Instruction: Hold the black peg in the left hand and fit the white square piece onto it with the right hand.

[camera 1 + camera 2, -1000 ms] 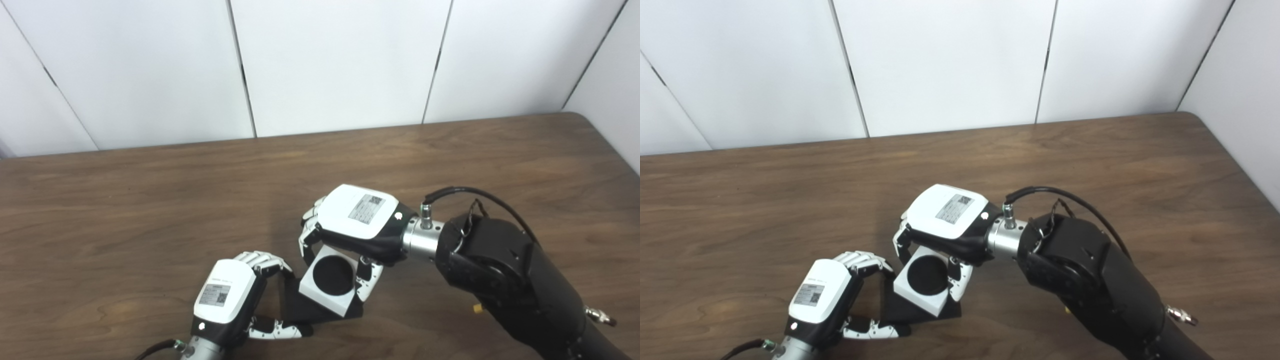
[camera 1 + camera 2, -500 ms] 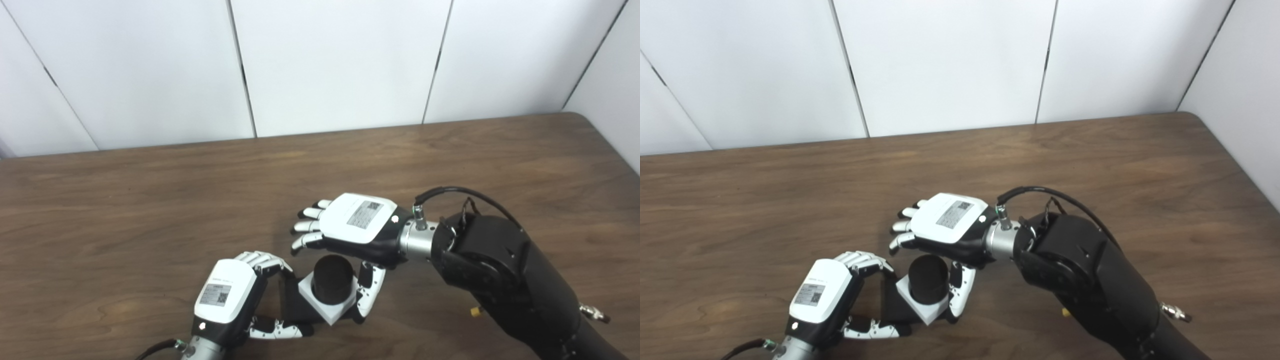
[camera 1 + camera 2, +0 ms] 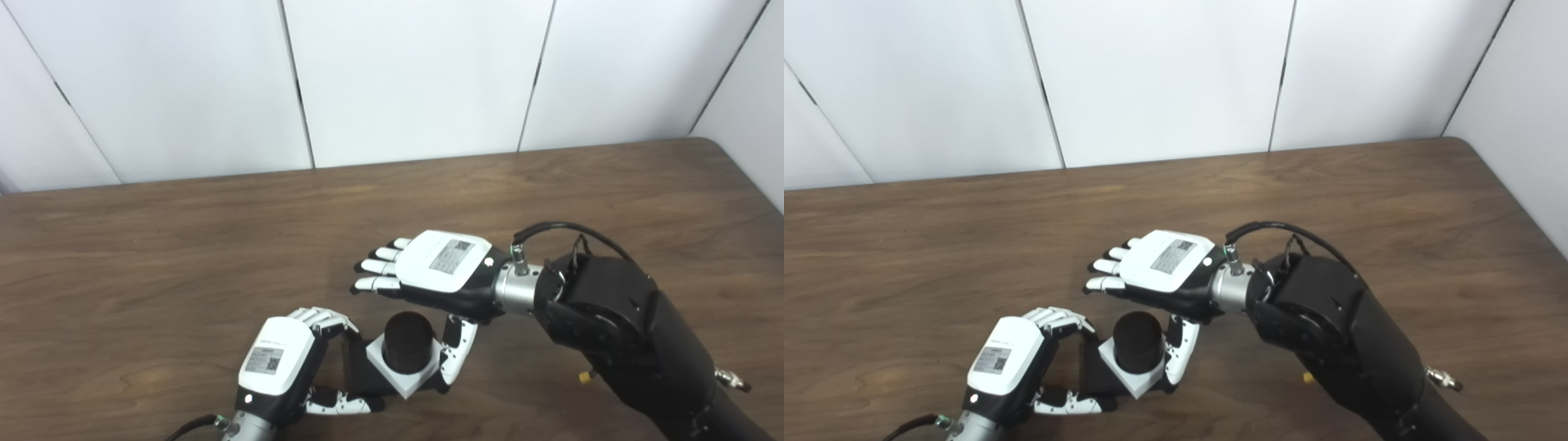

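Trouble from here would most likely come from the right hand (image 3: 444,269), whose fingers are spread apart and hold nothing, but whose thumb hangs down just beside the white square plastic piece (image 3: 405,375) at its 3 o'clock edge. If that thumb drags as the arm leaves, I'd guess it could tip or lift the piece off the round black peg (image 3: 407,342), which already pokes up through its hole. The left hand (image 3: 283,362), at 9 o'clock of the peg, is curled around the peg's dark flat base (image 3: 357,372) low on the brown wooden worktop (image 3: 184,257). A loosened grip there could let the whole assembly slide.
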### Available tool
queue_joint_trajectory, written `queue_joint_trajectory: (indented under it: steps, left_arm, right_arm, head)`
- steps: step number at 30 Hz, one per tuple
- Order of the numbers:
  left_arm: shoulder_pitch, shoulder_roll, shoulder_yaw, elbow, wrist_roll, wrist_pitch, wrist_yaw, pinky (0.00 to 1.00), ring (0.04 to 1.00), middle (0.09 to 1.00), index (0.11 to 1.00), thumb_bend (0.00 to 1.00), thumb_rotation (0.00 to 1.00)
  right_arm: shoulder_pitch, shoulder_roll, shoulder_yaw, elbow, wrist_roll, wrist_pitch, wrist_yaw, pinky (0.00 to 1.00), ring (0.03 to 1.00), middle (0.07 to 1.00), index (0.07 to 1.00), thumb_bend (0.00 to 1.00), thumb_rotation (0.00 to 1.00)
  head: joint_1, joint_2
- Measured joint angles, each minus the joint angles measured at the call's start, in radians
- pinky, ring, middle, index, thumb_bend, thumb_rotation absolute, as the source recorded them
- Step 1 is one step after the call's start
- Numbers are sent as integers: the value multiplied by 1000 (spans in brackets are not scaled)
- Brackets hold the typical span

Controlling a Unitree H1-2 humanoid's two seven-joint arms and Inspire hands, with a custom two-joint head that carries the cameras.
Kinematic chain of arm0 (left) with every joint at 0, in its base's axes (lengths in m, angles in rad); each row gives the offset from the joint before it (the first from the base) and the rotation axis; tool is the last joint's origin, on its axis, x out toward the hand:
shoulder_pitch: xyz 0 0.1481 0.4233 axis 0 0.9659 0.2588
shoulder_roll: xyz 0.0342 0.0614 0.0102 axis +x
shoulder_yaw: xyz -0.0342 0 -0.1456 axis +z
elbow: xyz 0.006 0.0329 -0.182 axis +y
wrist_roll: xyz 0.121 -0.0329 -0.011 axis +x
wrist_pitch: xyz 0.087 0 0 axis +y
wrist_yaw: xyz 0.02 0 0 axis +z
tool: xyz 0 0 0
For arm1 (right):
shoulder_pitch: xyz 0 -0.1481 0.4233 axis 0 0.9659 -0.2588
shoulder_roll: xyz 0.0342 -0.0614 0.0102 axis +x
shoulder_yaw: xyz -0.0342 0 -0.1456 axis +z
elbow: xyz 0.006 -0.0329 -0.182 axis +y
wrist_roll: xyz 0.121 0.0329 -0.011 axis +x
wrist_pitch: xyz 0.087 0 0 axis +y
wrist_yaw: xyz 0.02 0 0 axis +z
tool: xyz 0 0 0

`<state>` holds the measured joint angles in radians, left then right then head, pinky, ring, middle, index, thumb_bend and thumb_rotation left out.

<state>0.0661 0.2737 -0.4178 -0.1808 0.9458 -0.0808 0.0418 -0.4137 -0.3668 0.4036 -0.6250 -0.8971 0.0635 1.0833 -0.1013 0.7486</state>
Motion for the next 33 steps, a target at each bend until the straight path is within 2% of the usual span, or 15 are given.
queue_joint_trajectory:
  steps: [2, 4, 7, 10, 15, 20, 23, 26, 27, 29, 30, 32, 33]
  left_arm:
    - [1, 1, 4, -23, -58, 17, -62, 938, 929, 932, 931, 984, 408]
    - [2, 4, 6, -50, -122, 50, -157, 987, 986, 986, 986, 998, 468]
    - [2, 20, 5, -77, -171, 83, -259, 999, 999, 999, 999, 1000, 501]
    - [1, 25, 15, -113, -187, 113, -309, 1000, 1000, 1000, 1000, 1000, 521]
    - [22, 25, 40, -152, -175, 144, -343, 1000, 1000, 1000, 1000, 1000, 508]
    - [33, 42, 83, -209, -189, 181, -409, 1000, 1000, 1000, 1000, 1000, 505]
    - [58, 49, 146, -217, -266, 173, -402, 975, 1000, 1000, 1000, 1000, 491]
    - [109, 34, 257, -217, -392, 128, -329, 977, 1000, 1000, 1000, 1000, 496]
    - [126, 20, 294, -215, -445, 114, -305, 987, 1000, 1000, 1000, 1000, 518]
    - [157, -26, 370, -206, -577, 75, -244, 994, 1000, 1000, 1000, 971, 557]
    - [172, -61, 408, -203, -651, 53, -208, 968, 989, 1000, 1000, 887, 659]
    - [181, -125, 460, -196, -788, 25, -175, 948, 979, 998, 1000, 835, 712]
    - [183, -136, 472, -195, -853, 21, -161, 932, 973, 993, 1000, 819, 724]
  right_arm:
    - [0, 1, -5, 0, -2, 0, 0, 1000, 1000, 1000, 943, 1000, 413]
    - [2, 3, -9, 1, -5, 2, 0, 1000, 1000, 1000, 955, 1000, 411]
    - [2, 8, -17, 1, -12, 3, -1, 1000, 1000, 1000, 972, 1000, 419]
    - [2, 10, -23, 3, -15, 3, -2, 1000, 1000, 1000, 977, 1000, 426]
    - [9, 14, -31, 3, -16, 3, -8, 1000, 1000, 1000, 984, 1000, 450]
    - [16, 14, -53, 1, -13, 10, -10, 1000, 1000, 1000, 988, 1000, 437]
    - [33, 12, -108, -3, 22, 50, -10, 1000, 1000, 1000, 998, 1000, 463]
    - [79, -1, -221, -1, 117, 140, -19, 1000, 1000, 1000, 1000, 1000, 587]
    - [98, -11, -253, 3, 139, 169, -22, 978, 1000, 1000, 1000, 939, 670]
    - [146, -19, -324, 5, 208, 221, -42, 936, 1000, 1000, 1000, 846, 742]
    - [176, -16, -358, 5, 250, 250, -66, 919, 1000, 1000, 1000, 764, 811]
    - [246, 16, -441, 3, 328, 285, -141, 899, 1000, 1000, 1000, 702, 901]
    - [284, 46, -483, 2, 367, 304, -193, 891, 989, 1000, 1000, 686, 945]
  head:
    - [5, 0]
    - [9, 0]
    - [8, -2]
    - [5, -2]
    - [5, -3]
    - [5, -6]
    - [6, -8]
    - [8, -8]
    - [0, -9]
    - [-6, -11]
    - [-6, -11]
    - [-5, -9]
    - [-5, -9]
